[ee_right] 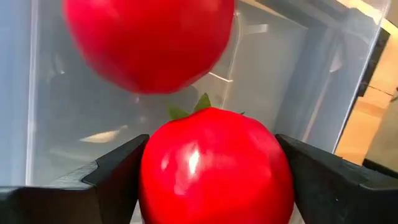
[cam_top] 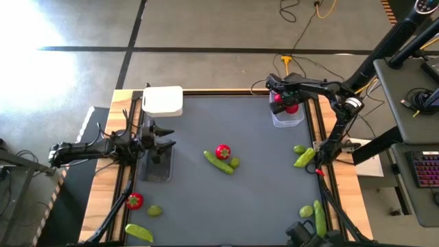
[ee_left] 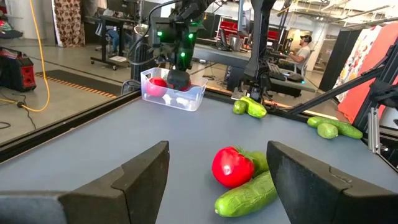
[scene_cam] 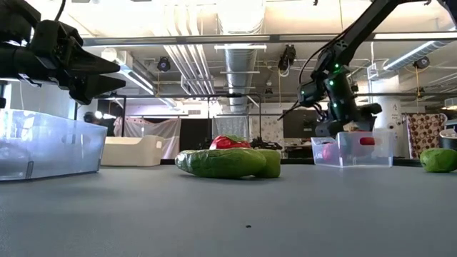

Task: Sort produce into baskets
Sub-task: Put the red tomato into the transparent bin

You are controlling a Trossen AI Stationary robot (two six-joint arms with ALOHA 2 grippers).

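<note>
My right gripper (cam_top: 280, 104) reaches down into the clear tub (cam_top: 288, 118) at the far right and is shut on a round red piece (ee_right: 214, 171). A second red piece (ee_right: 149, 37) lies in the tub beyond it. My left gripper (cam_top: 164, 143) is open and empty above the dark grey tray (cam_top: 156, 168) at the left. The white tub (cam_top: 163, 101) stands at the far left. A red piece (cam_top: 222, 151), a green pod (cam_top: 218, 162) and a small ball (cam_top: 234, 162) lie together at the table's middle. My right gripper pinches the red piece by its two opposite sides (ee_right: 149, 180) between its two fingers. The fingers (scene_cam: 343, 121) come from above, pointing down into the clear tub. The piece's green top (ee_right: 199, 106) points away from the wrist. Whether it rests on the tub's floor, I cannot tell.
Green pods and balls lie at the right edge (cam_top: 304, 156) and the near right corner (cam_top: 317, 214). A red piece (cam_top: 134, 201), a ball (cam_top: 154, 210) and a pod (cam_top: 138, 232) lie on the grey table top at the near left. People and desks show in the room behind.
</note>
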